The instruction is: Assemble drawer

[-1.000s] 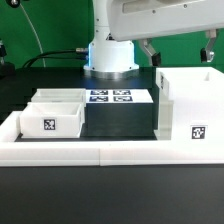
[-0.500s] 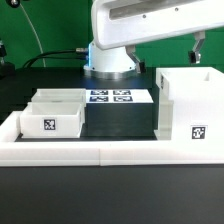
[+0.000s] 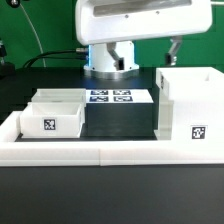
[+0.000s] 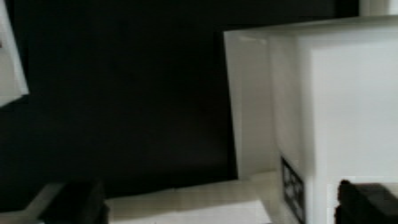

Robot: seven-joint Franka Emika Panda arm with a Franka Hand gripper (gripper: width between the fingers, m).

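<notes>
The white drawer casing (image 3: 190,108) stands tall on the exterior view's right, with a square tag on its front. Two small open-top trays (image 3: 52,113) sit side by side on the left, and the front one shows a tag. My gripper (image 3: 148,48) hangs high over the casing's left side, near the front, under the white arm body. One dark finger (image 3: 172,48) shows above the casing's left corner. In the wrist view the casing (image 4: 329,95) fills one side with a tag (image 4: 290,185) on its wall. The gripper (image 4: 222,205) is open and empty, with its dark fingertips (image 4: 80,203) far apart.
The marker board (image 3: 110,97) lies flat behind the black mat between the trays and the casing. A long low white border rail (image 3: 100,150) runs along the front. The robot base (image 3: 110,58) stands at the back centre.
The arm and gripper have swung toward the exterior view's left, from over the casing to above its left side, near the front. The casing and trays have not moved.
</notes>
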